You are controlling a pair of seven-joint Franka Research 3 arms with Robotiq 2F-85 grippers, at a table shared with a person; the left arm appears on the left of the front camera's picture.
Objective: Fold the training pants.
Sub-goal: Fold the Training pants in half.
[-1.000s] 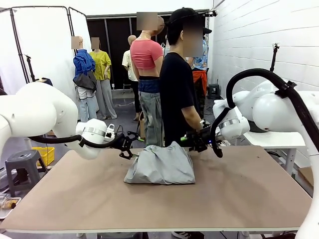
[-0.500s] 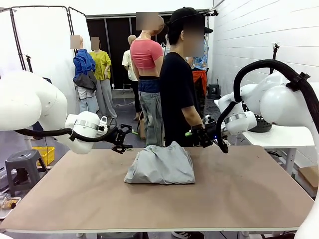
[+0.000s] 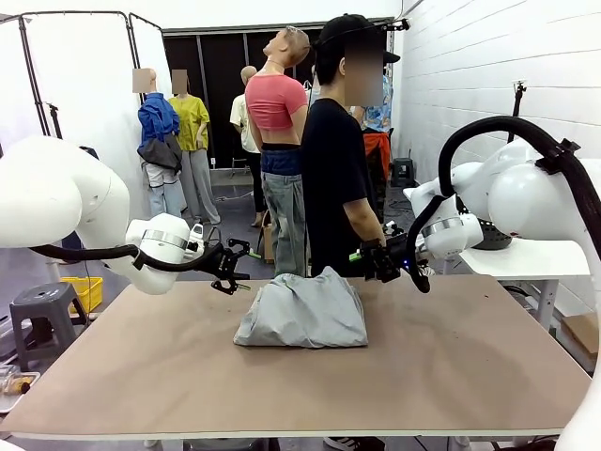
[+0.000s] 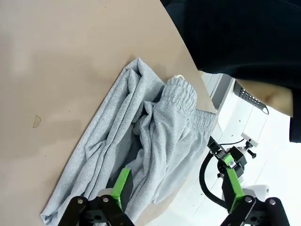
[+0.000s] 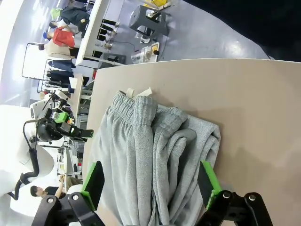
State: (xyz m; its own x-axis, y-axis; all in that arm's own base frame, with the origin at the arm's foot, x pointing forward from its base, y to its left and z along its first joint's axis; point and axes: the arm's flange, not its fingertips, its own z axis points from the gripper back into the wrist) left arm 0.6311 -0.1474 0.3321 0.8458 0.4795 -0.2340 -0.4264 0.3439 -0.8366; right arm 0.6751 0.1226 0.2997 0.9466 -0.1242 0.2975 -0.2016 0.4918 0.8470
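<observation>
Both arms have pulled back from the training pants (image 3: 302, 311), which lie bunched in a folded heap at the table's (image 3: 451, 366) far middle, the left gripper (image 3: 232, 271) and right gripper (image 3: 374, 259) (fingers spread wide, holding nothing) hovering either side, so the fold looks done.

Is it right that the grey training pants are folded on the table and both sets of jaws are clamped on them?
Not quite. The training pants lie folded on the table, but the left gripper and right gripper hang open beside them, as the front view shows.
</observation>
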